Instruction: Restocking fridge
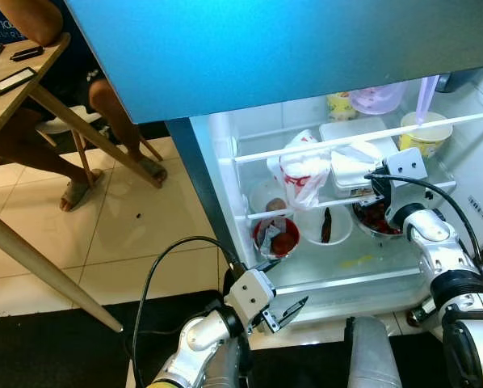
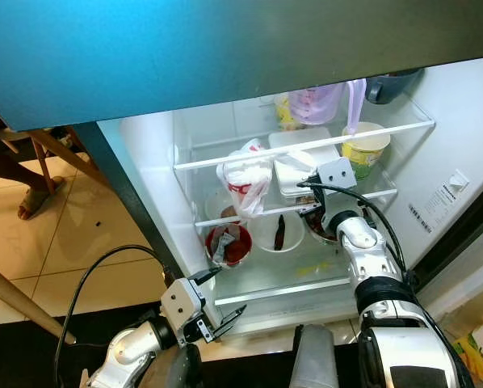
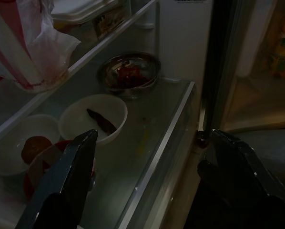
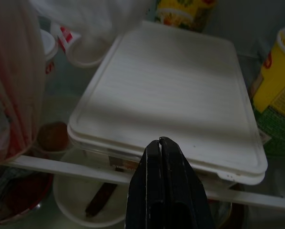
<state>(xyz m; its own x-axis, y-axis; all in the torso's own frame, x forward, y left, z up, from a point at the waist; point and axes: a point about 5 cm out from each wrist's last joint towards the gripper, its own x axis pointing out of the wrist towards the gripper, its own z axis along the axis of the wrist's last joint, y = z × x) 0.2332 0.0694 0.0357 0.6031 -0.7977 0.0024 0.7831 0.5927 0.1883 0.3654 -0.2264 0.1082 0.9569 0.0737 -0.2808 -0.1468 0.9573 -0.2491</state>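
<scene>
The fridge stands open in front of me. A white lidded container [image 4: 166, 86] lies on its upper glass shelf [image 1: 338, 144], beside a white plastic bag with red print [image 1: 302, 174] and a yellow cup [image 1: 423, 133]. My right gripper [image 4: 160, 142] is shut and empty, its tips just off the container's front edge. On the lower shelf sit a metal bowl of red food [image 3: 128, 71], a white bowl with a dark strip [image 3: 95, 117] and a red bowl [image 1: 278, 237]. My left gripper [image 3: 152, 157] hangs open and empty, low at the front edge of that shelf.
The fridge door [image 1: 249, 48] hangs open at the right. At the left a person's legs [image 1: 88, 162] are beside a wooden table [image 1: 19, 89], whose slanted leg [image 1: 48, 275] crosses the tiled floor. A black mat [image 1: 56, 347] lies by my feet.
</scene>
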